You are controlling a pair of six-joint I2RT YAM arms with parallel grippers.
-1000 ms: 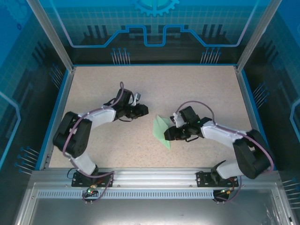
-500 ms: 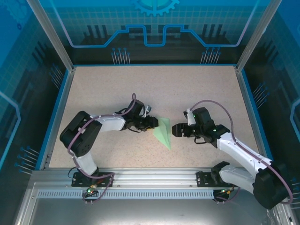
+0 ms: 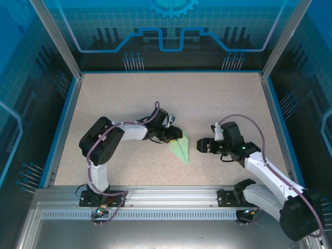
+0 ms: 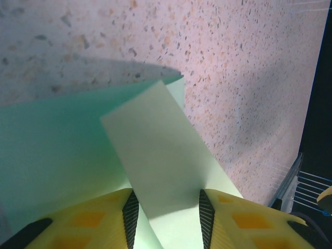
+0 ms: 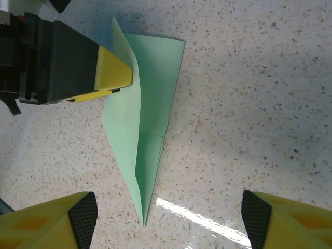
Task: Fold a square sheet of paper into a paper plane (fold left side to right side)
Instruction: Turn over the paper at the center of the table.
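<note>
While the paper plane (image 3: 181, 149) lies near the middle of the speckled table (image 3: 218, 98), the left gripper (image 3: 176, 136) has its jaws part open around the plane's far left flap. The right gripper (image 3: 199, 146) stands just to the right of the plane, with jaws wide apart and holding nothing.

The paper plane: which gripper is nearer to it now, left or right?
Left. The left gripper has a flap of the paper plane between its fingers; the right gripper stands open, apart, on the plane's right.

Work surface (image 3: 129, 98): pale beige, finely speckled, bordered by a blue rim (image 3: 171, 71). Aluminium frame posts (image 3: 54, 36) rise at the far corners. Blue patterned panels (image 3: 171, 26) enclose the back and sides. A slotted metal rail (image 3: 171, 199) runs along the near edge.
</note>
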